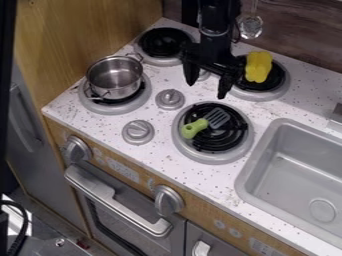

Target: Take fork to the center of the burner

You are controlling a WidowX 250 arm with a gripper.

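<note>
We saw the fork (196, 127) lying across the front burner (211, 158) beside the sink (246, 172) — nearer the camera than our end effector (208, 90) and clear of it. We had the fingers hanging well apart — above the stove.

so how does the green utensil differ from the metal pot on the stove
The utensil has a green handle and grey slotted head; the pot is plain shiny metal. The utensil lies flat, while the pot stands upright, open at the top. The pot is also wider and deeper than the slim utensil. Both rest on burners.
</note>
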